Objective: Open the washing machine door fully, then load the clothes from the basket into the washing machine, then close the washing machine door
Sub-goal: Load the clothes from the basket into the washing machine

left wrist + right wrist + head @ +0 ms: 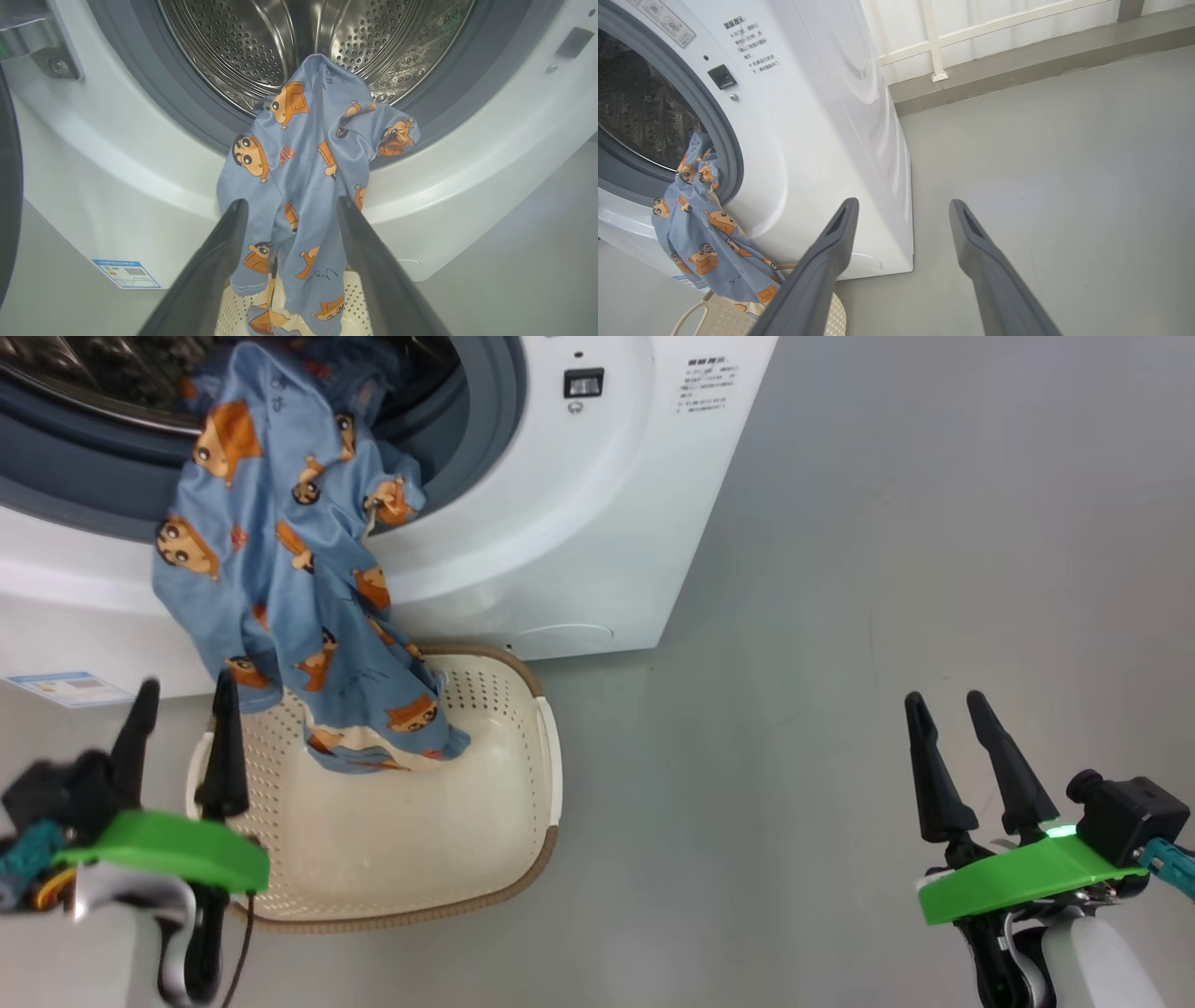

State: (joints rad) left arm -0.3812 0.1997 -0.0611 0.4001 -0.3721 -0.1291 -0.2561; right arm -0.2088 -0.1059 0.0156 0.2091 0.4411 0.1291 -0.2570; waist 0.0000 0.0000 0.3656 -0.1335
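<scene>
While both tools are empty, I see the washing machine (pixel 579 523) at twelve o'clock in the head view, its round mouth uncovered; the door (pixel 7 196) shows as a dark curved rim at nine o'clock in the left wrist view, swung clear of the opening. One of the clothes (pixel 299 569), blue with orange cartoon figures, is draped over the grey seal (pixel 154 93): its upper end lies inside the steel drum (pixel 261 46), and the rest hangs down the white front, with its lower end resting in the basket (pixel 448 859). That basket stands on the grey floor (pixel 887 569) just beside the machine's front, at six o'clock from the mouth. My left gripper (pixel 187 683) is at eight o'clock, fingers spread apart and holding nothing, its tips above the basket's near-left rim and just beside the hanging cloth, which the left wrist view frames between them. My right gripper (pixel 945 698) is at four o'clock, fingers likewise apart and empty, over bare floor and well apart from the machine
</scene>
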